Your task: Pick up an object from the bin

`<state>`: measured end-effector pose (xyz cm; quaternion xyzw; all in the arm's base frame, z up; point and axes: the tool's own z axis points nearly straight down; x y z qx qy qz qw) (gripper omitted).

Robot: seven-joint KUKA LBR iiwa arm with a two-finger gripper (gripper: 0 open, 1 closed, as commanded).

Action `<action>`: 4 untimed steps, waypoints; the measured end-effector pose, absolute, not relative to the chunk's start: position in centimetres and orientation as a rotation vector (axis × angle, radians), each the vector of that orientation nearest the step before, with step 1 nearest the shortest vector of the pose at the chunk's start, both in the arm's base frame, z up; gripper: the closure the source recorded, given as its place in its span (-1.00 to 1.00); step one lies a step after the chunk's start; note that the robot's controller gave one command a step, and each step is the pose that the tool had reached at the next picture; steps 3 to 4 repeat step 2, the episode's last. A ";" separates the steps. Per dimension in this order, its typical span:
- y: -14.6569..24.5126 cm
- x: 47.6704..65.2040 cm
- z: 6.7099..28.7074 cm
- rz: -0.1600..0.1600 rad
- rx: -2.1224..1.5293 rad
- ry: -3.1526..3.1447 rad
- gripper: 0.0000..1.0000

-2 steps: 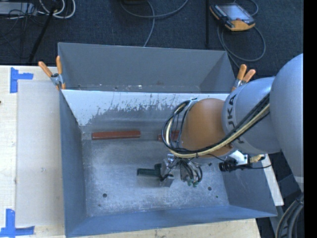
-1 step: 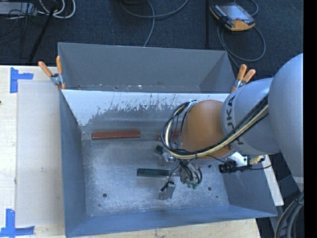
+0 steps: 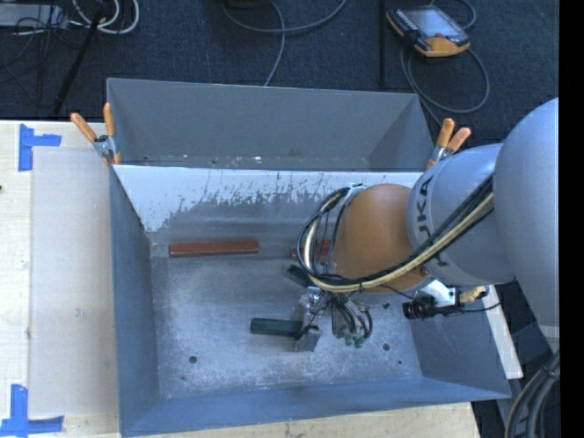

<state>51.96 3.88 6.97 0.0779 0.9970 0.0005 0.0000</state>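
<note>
One dark green, elongated finger of the hand is over the bin floor, a little right of the middle and toward the near side, its long axis running left to right. Its right end meets the hand's metal bracket; whether the hand is clenched or released cannot be told, since the tip is dark and cluttered. Above the hand sits the wrist's orange cover (image 3: 370,235), with looped cables (image 3: 319,235) down its left side. The grey arm (image 3: 474,217) enters from the right. Well apart, toward the back left of the floor, a reddish-brown bar (image 3: 213,248) lies flat, parallel to the back wall of the grey metal bin (image 3: 137,290).
</note>
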 end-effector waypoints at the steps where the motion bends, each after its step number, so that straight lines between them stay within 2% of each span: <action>1: 4.1 54.3 18.6 0.003 0.281 3.120 1.00; 2: 2.5 51.2 23.8 0.000 -0.282 3.125 1.00; 4: 2.5 51.2 23.8 0.000 -0.282 3.125 1.00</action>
